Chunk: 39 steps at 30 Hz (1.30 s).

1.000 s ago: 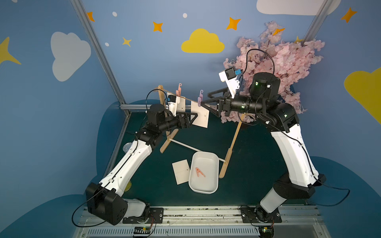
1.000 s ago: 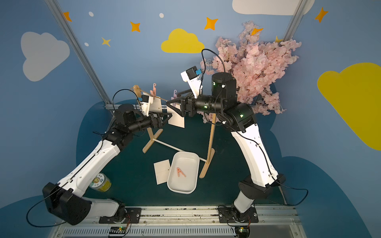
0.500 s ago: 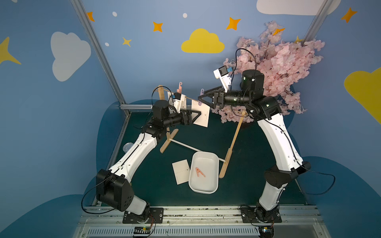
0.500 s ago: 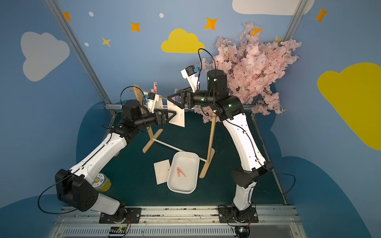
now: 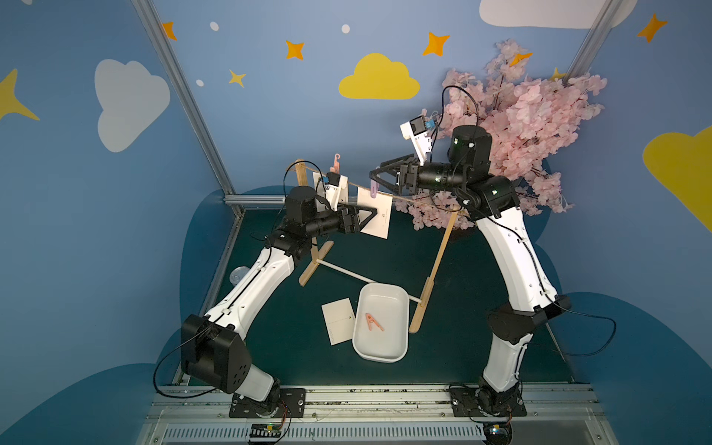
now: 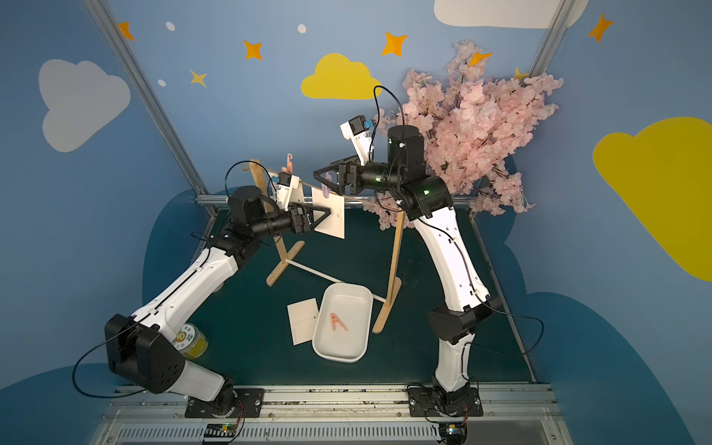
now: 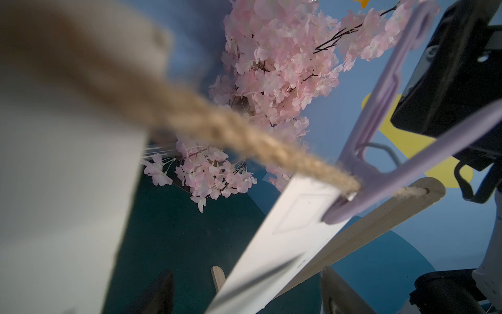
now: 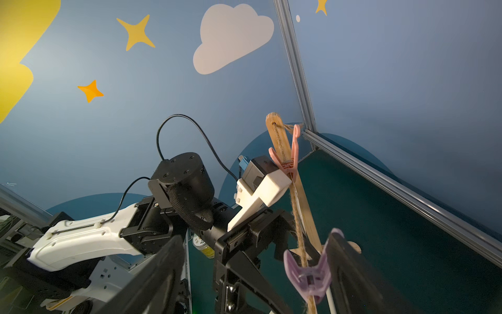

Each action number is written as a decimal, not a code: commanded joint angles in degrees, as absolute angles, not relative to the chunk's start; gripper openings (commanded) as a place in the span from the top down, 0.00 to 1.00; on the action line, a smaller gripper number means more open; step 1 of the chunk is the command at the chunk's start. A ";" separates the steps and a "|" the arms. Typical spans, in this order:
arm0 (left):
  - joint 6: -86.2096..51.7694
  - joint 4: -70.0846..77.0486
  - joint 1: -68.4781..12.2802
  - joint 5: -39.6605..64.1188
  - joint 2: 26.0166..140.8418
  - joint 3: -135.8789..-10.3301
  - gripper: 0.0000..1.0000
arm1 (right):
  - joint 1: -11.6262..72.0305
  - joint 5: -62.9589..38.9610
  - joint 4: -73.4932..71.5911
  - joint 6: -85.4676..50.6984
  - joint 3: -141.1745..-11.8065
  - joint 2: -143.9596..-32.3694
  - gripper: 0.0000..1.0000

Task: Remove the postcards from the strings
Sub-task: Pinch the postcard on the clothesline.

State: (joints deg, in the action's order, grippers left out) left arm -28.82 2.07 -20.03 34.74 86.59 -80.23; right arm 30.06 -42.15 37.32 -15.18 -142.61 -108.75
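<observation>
The string (image 5: 416, 200) runs between two wooden posts. A purple clothespin (image 5: 374, 189) pins one hanging postcard (image 5: 379, 221) to it. My left gripper (image 5: 370, 217) is open, its fingers either side of that postcard's lower part (image 7: 271, 244), not pressing it. My right gripper (image 5: 379, 179) is open around the purple clothespin (image 8: 309, 274), which lies against one finger (image 8: 350, 271). A pink clothespin (image 5: 336, 163) holds another postcard (image 5: 319, 184), half hidden behind my left wrist. A third postcard (image 5: 339, 321) lies flat on the table.
A white tray (image 5: 381, 327) holding a pink clothespin (image 5: 373, 323) sits beside the lying postcard. A thin white rod (image 5: 346, 271) joins the posts' feet. A pink blossom tree (image 5: 531, 115) stands behind my right arm. A small yellow jar (image 6: 190, 341) is by my left arm's base.
My right gripper has moved along the string up to the purple clothespin. My left gripper has edged further along the hanging postcard and its jaws have narrowed slightly.
</observation>
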 commanded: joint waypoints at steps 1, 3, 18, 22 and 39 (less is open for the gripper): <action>-28.72 4.99 -20.20 35.98 87.10 -79.89 0.17 | 29.82 -42.82 34.76 -16.30 -144.55 -109.45 0.17; -29.18 6.04 -20.22 36.11 87.06 -79.17 0.17 | 29.79 -42.80 34.76 -16.55 -145.00 -109.83 0.17; -31.11 10.52 -21.03 36.32 87.36 -76.12 0.19 | 29.97 -40.99 34.29 -16.38 -145.90 -110.88 0.17; -31.37 11.31 -21.28 36.32 87.54 -75.77 0.19 | 29.97 -39.92 34.61 -15.56 -146.02 -111.09 0.17; -31.22 12.74 -21.42 36.56 86.77 -74.80 0.34 | 30.15 -38.50 36.65 -13.62 -146.89 -113.13 0.17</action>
